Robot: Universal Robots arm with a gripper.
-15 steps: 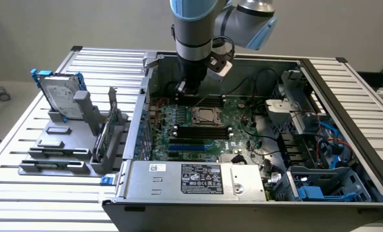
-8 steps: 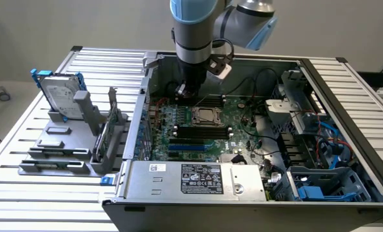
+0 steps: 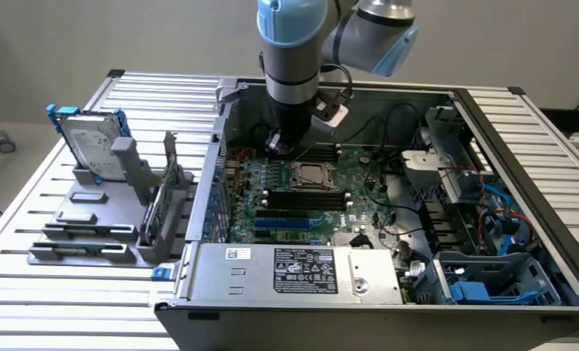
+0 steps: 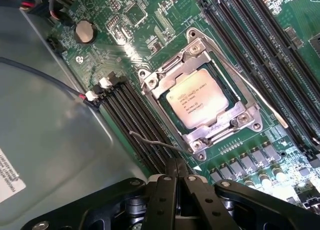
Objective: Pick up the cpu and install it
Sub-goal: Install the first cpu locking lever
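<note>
Wrist view: the small flat square silver-topped cpu [image 4: 197, 104] is seen seated in the silver metal socket frame [image 4: 167, 72] on the green motherboard [image 4: 115, 50], judged light, stiff, slick and fragile, best gripped by opposite rim edges; the black claw [image 4: 176, 161], pinched together on nothing, is poised nearby

Soft, even light; faint glare
</note>
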